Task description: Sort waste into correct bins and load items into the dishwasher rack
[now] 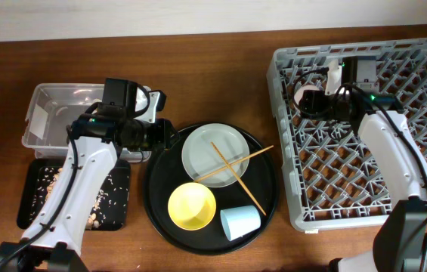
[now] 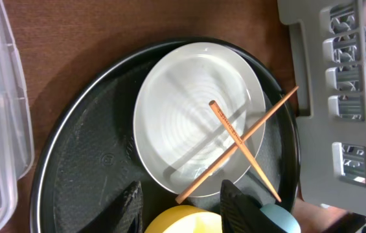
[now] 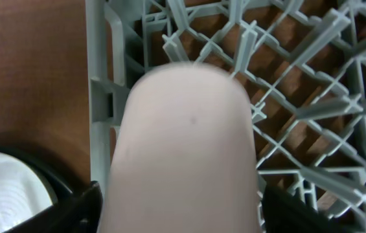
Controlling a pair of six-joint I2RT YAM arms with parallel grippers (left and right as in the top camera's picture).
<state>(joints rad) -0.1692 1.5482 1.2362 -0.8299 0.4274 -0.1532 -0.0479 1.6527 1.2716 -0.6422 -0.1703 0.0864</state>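
While the right gripper (image 3: 183, 210) had the pink cup (image 3: 186, 142) between its fingers above the left side of the rack (image 1: 425, 98), the left gripper (image 2: 183, 204) hung with its fingers apart, holding nothing, over the round tray (image 1: 156, 189). Food scraps (image 1: 100, 200) lay in the shallow black tray (image 1: 28, 193) beside the clear tub (image 1: 69, 113), scattered. The plate (image 1: 205, 147), the crossed chopsticks (image 1: 232, 162), the yellow bowl (image 1: 192, 205) and the blue cup (image 1: 239, 221) sat on the round tray, not yet loaded. Napkin and wrapper could not be made out.

Blurred pink cup (image 3: 186, 149) cropped below, yellow bowl (image 2: 184, 221) mostly cut off
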